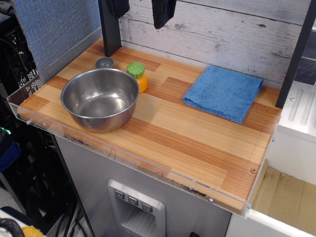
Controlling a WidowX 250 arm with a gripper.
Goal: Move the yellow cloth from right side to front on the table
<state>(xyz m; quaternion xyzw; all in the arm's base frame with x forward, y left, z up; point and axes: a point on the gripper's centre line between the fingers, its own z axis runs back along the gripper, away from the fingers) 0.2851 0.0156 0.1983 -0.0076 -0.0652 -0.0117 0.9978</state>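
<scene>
The blue cloth (223, 92) lies flat and folded on the wooden bench (197, 148), out toward 2 o'clock, near the back wall. A shiny steel bowl (100, 98) sits at about 9 o'clock. Just behind it, touching or almost touching, is a small orange toy with a green top (138, 75), and a little grey cup (104, 62). The gripper (163, 11) hangs at 12 o'clock, mostly cut off, so I cannot tell how its jaws stand.

Nothing here can be read: the three buttons (134, 200) on the grey panel under the worktop (197, 148) carry marks too small to read.
</scene>
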